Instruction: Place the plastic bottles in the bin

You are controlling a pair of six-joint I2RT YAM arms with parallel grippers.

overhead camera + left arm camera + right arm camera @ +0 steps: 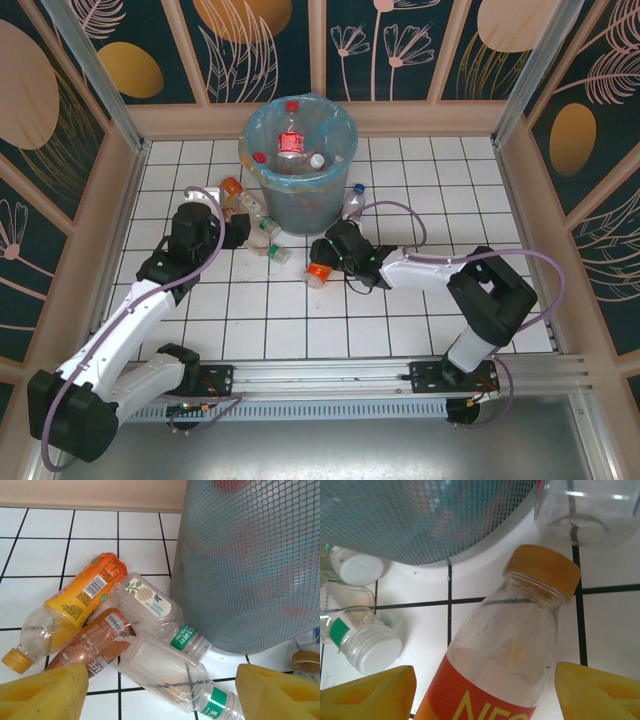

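Fingers [40, 692] of the left gripper [160, 682] are set wide apart over a clear bottle [165, 667], and nothing is gripped. The right gripper [485, 685] is likewise spread wide, with an orange-labelled bottle [505, 645] lying loose between its pads. White tiles [400, 320] with dark grout are laid across the floor, which is enclosed by dark panels [270, 50] painted with leaves and flowers. The bin [300, 195] is stood near the back wall; several plastic bottles [291, 140] are seen inside it, and others are scattered at its foot. Through its mesh wall the contents are reduced to blurred colour in the wrist views. The orange label's lettering is cut off at the frame edge.
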